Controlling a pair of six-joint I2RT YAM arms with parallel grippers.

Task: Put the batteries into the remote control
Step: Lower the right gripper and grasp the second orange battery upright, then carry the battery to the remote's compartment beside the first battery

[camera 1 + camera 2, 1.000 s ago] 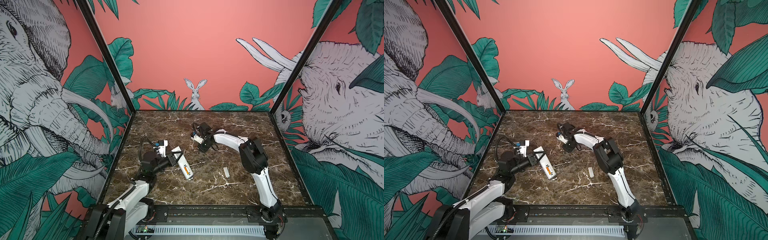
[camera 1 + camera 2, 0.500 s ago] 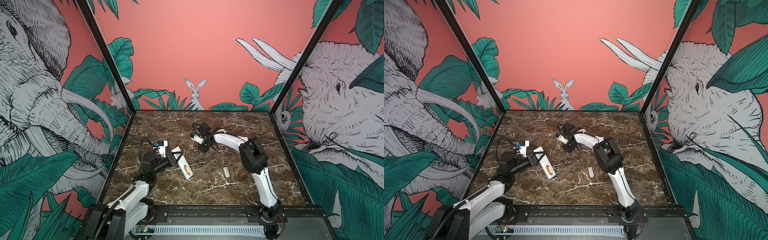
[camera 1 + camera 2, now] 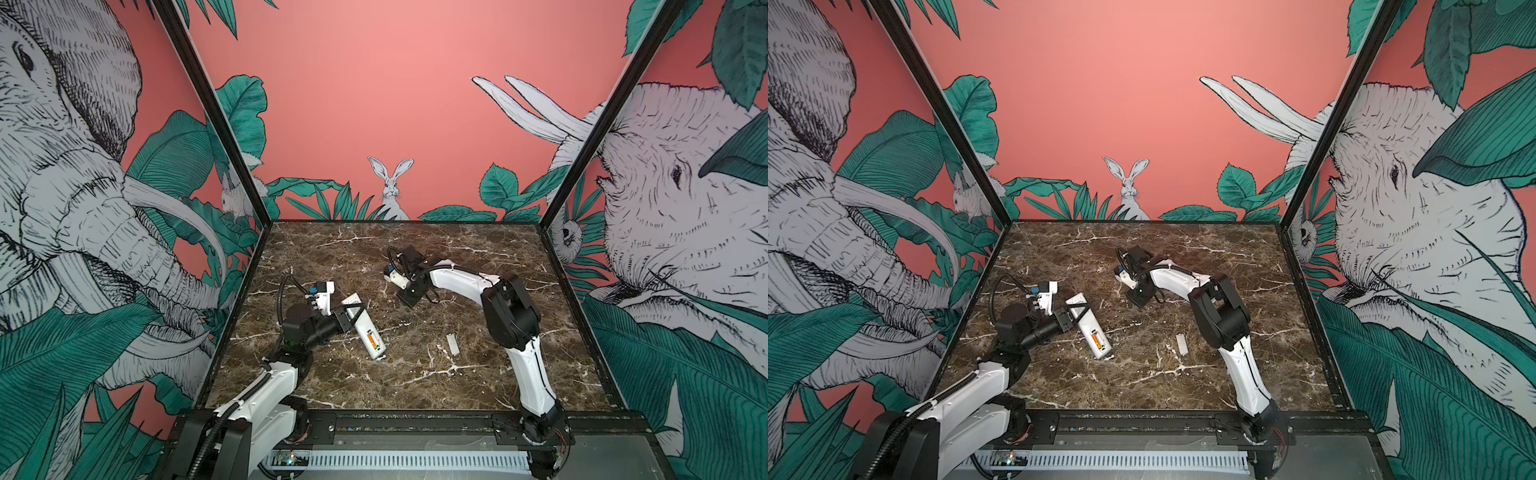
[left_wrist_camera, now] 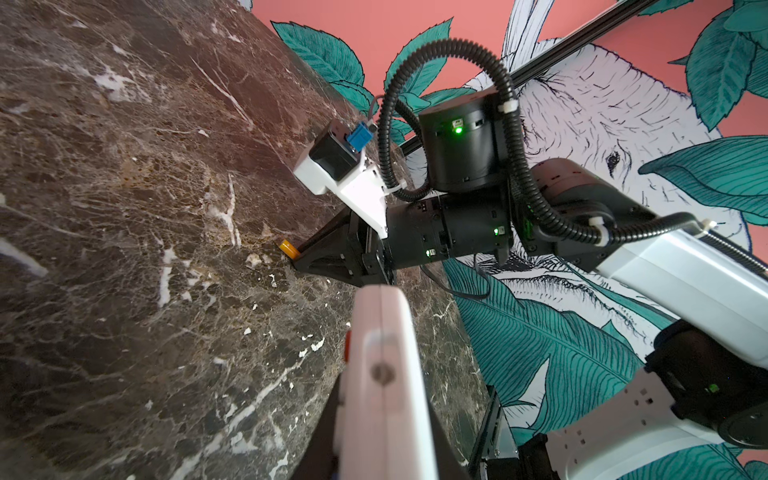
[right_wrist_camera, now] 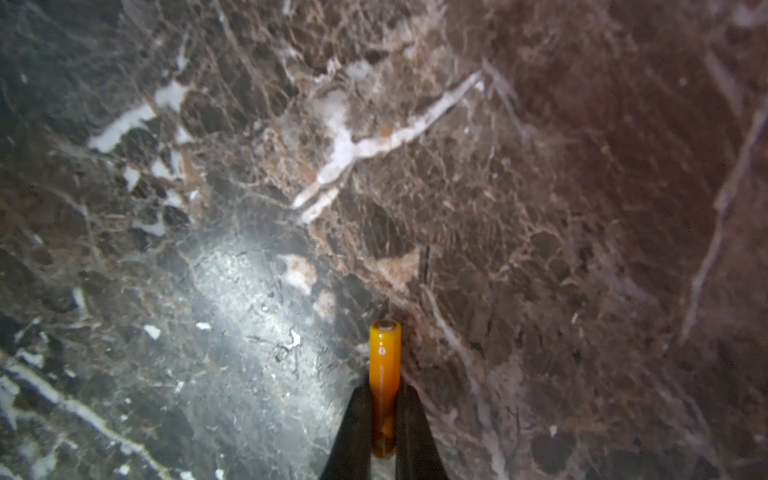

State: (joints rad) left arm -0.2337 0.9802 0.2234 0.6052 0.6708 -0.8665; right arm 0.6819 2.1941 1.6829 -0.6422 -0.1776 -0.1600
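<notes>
The white remote control (image 3: 362, 326) (image 3: 1089, 326) is held back-up and slantwise in the air above the table's left, with an orange battery (image 3: 373, 340) (image 3: 1097, 340) in its open compartment. My left gripper (image 3: 353, 313) (image 4: 384, 399) is shut on the remote (image 4: 386, 374) across its width. Further back at the middle, my right gripper (image 3: 406, 298) (image 5: 385, 395) points down at the marble. It is shut on a second orange battery (image 5: 385, 361), which lies lengthwise between the fingers. In the left wrist view that battery's end (image 4: 289, 248) pokes out of the right gripper. Both top views hide it.
A small white flat cover piece (image 3: 453, 344) (image 3: 1182, 344) lies on the marble table (image 3: 415, 374) right of the remote, near the right arm's elbow. Painted walls close the table on three sides.
The right gripper's fingers have closed onto the battery on the marble. The left gripper and the remote have stayed where they were.
</notes>
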